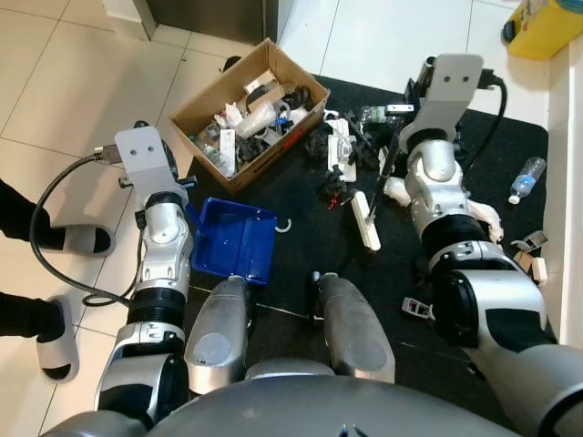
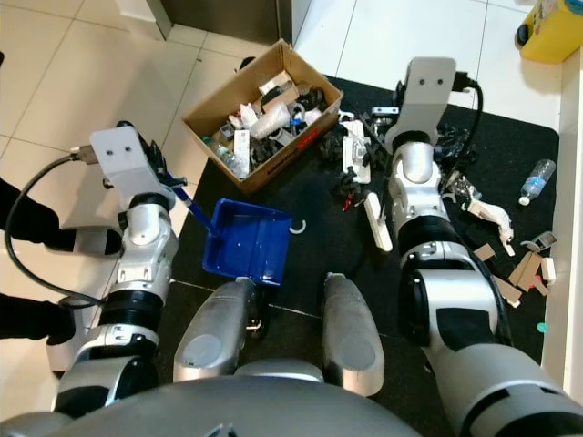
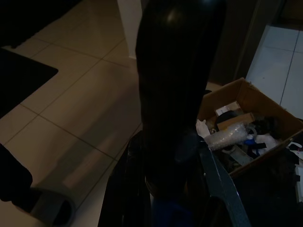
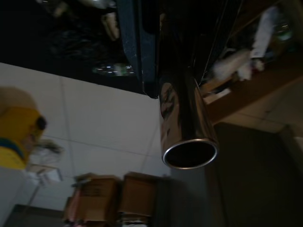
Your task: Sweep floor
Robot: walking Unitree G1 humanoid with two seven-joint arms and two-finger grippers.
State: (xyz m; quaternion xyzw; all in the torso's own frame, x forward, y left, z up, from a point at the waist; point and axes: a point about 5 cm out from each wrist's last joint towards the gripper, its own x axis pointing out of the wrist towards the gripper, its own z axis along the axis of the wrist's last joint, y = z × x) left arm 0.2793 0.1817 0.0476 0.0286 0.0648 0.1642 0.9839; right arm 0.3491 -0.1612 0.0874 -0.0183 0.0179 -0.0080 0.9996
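Two claws work the mat: left claw [image 2: 178, 193] clamped on dustpan [image 2: 246, 242], right claw gripping broom; hasty broom [image 1: 366, 218] strokes could scatter litter [image 1: 351, 146].

Left arm [image 1: 157, 264] extended forward and low, right arm [image 1: 437, 191] reaching farther ahead, both wrists nearly level

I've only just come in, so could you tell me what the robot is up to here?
The robot is sweeping up litter on the black mat. Its left gripper holds a blue dustpan set down on the mat, while its right gripper grips a broom by its metal handle amid scattered debris. A cardboard box full of rubbish sits just beyond the dustpan.
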